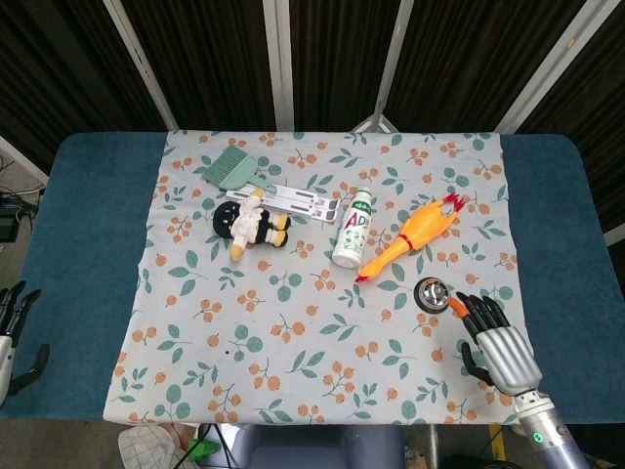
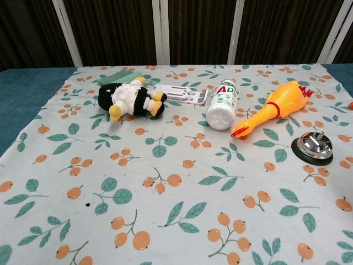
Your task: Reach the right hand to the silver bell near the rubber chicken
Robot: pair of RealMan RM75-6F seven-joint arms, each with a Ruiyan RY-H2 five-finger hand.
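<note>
The small round silver bell on its black base (image 1: 433, 293) sits on the leaf-and-berry printed cloth (image 1: 293, 332) toward the right side of the desk (image 1: 88, 215), just in front of the beak end of the orange and yellow rubber chicken (image 1: 411, 235), close to it but not touching. In the chest view the bell (image 2: 314, 147) lies near the right edge, with the chicken (image 2: 276, 107) slanting away behind it.

The right hand (image 1: 493, 342), silver-backed with dark fingers (image 1: 479, 311) and one orange fingertip, is over the cloth just right of and nearer than the bell. Its fingers are spread apart and hold nothing; the orange tip is right beside the bell's rim, and whether it touches cannot be told. In the chest view only an orange speck at the right edge may be this hand.

Left of the chicken lies a white plastic bottle with a green cap and red lettering (image 1: 353, 229), on its side. Further left is a black and white plush penguin with yellow feet (image 1: 250, 224), then a flat white metal stand (image 1: 288, 199) and a green hand brush (image 1: 231, 169) behind it.

The left hand (image 1: 14, 327) shows at the left edge over the blue desk cover, well apart from everything, its dark fingers apart and holding nothing.
</note>
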